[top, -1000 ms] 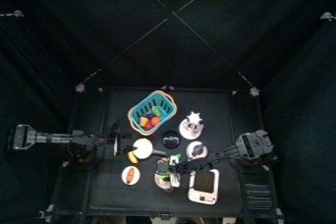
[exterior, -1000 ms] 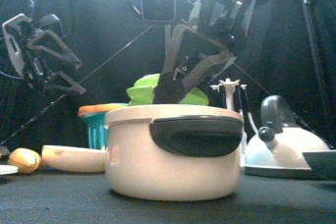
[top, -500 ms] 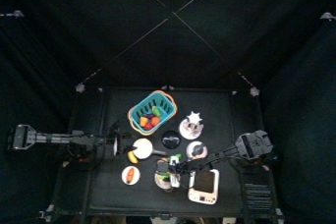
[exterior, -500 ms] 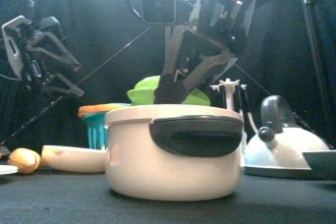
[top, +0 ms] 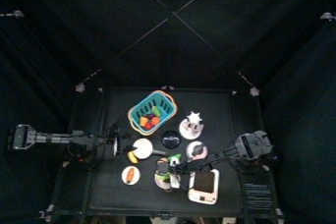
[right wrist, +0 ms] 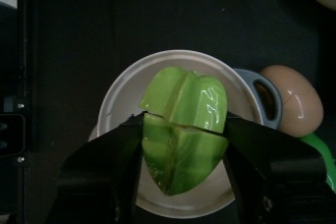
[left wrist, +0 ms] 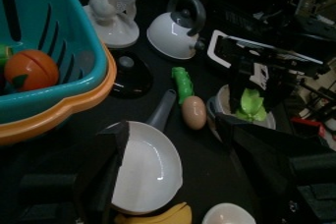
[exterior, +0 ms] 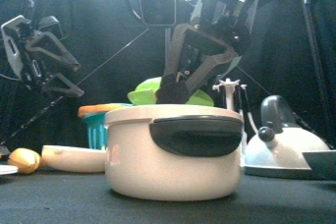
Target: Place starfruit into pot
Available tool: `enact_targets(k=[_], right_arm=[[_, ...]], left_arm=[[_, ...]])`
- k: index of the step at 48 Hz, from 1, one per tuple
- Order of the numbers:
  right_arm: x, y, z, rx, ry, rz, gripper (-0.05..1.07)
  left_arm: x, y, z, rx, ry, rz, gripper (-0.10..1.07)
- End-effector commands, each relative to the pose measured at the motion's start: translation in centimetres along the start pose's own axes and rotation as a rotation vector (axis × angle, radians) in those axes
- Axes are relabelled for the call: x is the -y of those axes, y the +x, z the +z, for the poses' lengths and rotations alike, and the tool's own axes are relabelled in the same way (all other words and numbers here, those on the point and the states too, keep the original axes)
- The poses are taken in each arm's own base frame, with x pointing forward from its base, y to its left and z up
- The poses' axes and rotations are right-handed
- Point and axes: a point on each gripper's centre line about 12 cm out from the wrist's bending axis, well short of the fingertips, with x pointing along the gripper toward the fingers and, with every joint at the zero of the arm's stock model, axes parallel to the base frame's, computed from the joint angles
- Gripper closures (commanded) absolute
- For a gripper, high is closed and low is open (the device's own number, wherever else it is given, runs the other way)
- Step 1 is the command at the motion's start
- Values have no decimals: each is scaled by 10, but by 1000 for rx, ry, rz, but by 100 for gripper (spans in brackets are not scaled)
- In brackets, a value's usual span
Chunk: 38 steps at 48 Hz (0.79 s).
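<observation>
The green starfruit (right wrist: 184,128) is held between my right gripper's (right wrist: 184,147) jaws, right above the open mouth of the white pot (right wrist: 121,100). In the front view the pot (exterior: 171,159), with a black handle, stands near and large. The starfruit (exterior: 160,91) shows just over its rim, under the right gripper (exterior: 184,71). In the top view the pot (top: 165,176) is near the table's front. My left gripper (left wrist: 184,184) is open and empty over a white dish (left wrist: 144,169), at the table's left (top: 116,145).
A teal basket (top: 151,110) with fruit stands at the back, next to a white star-shaped stand (top: 194,123). A white kettle (exterior: 282,135) stands right of the pot. A brown egg-shaped thing (right wrist: 292,100) and a green vegetable (left wrist: 182,81) lie beside the pot. A white device (top: 203,185) lies at the front right.
The right gripper has shifted very slightly with the starfruit above the pot. The left arm has not moved.
</observation>
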Motion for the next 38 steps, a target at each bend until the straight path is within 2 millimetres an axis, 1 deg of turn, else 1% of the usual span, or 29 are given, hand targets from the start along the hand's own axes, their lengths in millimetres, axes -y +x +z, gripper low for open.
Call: enact_targets(k=[1, 7, 14, 23, 38], right_arm=[[-4, -9, 10, 35, -1, 13, 13], [-4, -10, 10, 35, -5, 13, 11], [-4, -13, 10, 37, -11, 12, 10], [-4, -25, 16, 51, -35, 5, 10], [-1, -31, 22, 75, -103, -16, 11]], left_arm=[[2, 2, 7, 19, -1, -7, -3], [1, 2, 8, 23, -9, -3, -3], [1, 2, 8, 26, -22, 2, -3], [1, 2, 9, 28, -28, 3, -3], [0, 2, 9, 32, -49, 12, -3]])
